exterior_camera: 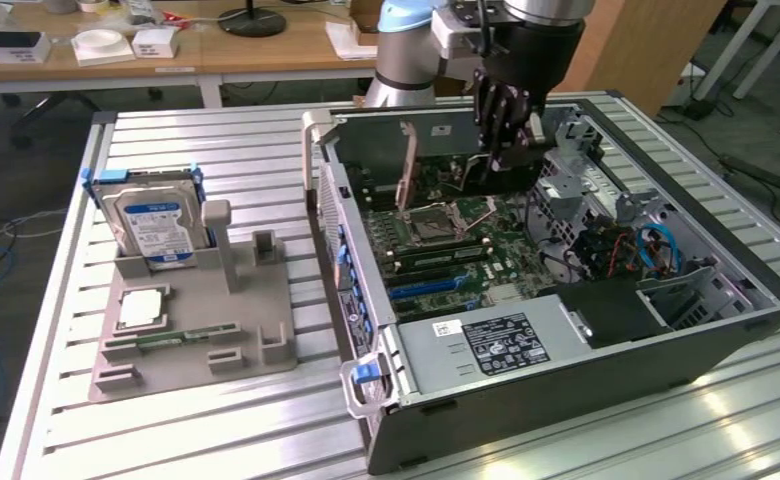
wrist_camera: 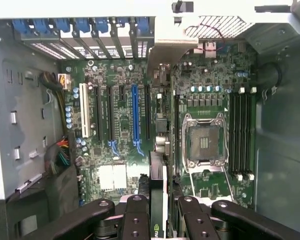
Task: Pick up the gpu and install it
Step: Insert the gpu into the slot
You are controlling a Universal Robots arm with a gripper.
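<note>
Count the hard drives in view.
1. The hard drive stands upright in the grey fixture on the table, at the exterior view's left. More may be hidden inside the computer case.

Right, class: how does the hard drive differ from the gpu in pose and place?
The hard drive stands upright in the grey holder outside the case; the gpu is held in the gripper above the motherboard. The hard drive shows a blue label; the gpu looks dark. Both are computer parts.

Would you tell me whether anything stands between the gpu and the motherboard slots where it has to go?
Nothing visible does: the gpu, held by the gripper, hangs over the motherboard, whose blue slot and neighbouring slots lie bare.
</note>
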